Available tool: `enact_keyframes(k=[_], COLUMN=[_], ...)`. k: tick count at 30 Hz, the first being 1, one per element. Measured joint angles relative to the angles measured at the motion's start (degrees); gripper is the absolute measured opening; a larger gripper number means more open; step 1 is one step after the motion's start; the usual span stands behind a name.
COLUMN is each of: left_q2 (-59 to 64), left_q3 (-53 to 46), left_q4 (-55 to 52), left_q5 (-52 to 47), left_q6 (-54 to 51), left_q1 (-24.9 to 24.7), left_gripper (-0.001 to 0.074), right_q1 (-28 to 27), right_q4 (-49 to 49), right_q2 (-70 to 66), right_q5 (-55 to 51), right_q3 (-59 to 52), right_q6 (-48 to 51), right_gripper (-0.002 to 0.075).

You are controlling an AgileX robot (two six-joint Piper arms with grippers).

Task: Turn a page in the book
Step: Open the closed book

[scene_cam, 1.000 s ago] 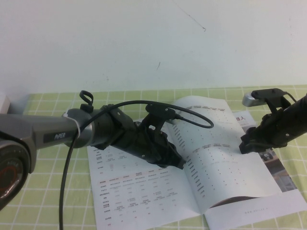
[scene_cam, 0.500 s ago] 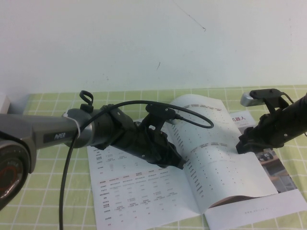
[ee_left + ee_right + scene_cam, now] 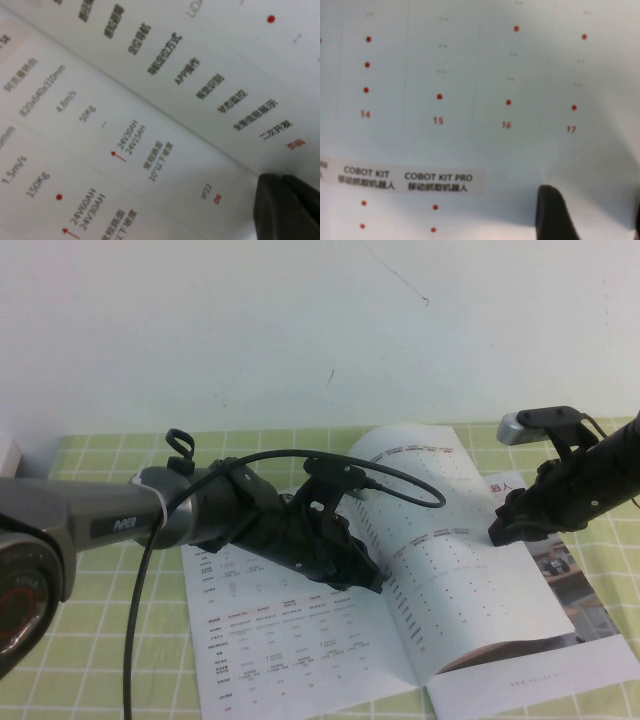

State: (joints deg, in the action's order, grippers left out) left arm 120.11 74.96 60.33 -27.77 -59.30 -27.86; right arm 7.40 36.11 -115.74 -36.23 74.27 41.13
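Book [image 3: 400, 610] lies open across the lower centre and lower right of the high view, on a green checked cloth [image 3: 100, 640]. Its right-hand page [image 3: 450, 570] is bowed upward, its outer edge raised off the sheets beneath, so the turn looks nearly finished: the sheet must yet be laid flat on the right half. The right gripper [image 3: 503, 530] sits at the page's outer edge at centre right; its fingers stand apart. The left gripper [image 3: 370, 582] rests at the spine in mid-frame, seemingly pinning the book; its fingers are shut.
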Motion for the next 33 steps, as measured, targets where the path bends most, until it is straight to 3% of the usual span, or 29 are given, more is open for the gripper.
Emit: enact_keyframes(k=[23, 33], left_q2=[0.0, 0.0], left_q3=[0.0, 0.0], left_q4=[0.0, 0.0], left_q5=[0.0, 0.0], left_q6=[0.04, 0.04], left_q1=[0.0, 0.0], left_gripper=[-0.0004, -0.0004], right_q1=[0.2, -1.37], right_q4=[-0.13, -4.48], right_q2=[0.0, 0.0], right_q5=[-2.06, -3.12], right_q3=[0.0, 0.05], right_q6=[0.23, 0.23], right_gripper=[0.0335, 0.0335])
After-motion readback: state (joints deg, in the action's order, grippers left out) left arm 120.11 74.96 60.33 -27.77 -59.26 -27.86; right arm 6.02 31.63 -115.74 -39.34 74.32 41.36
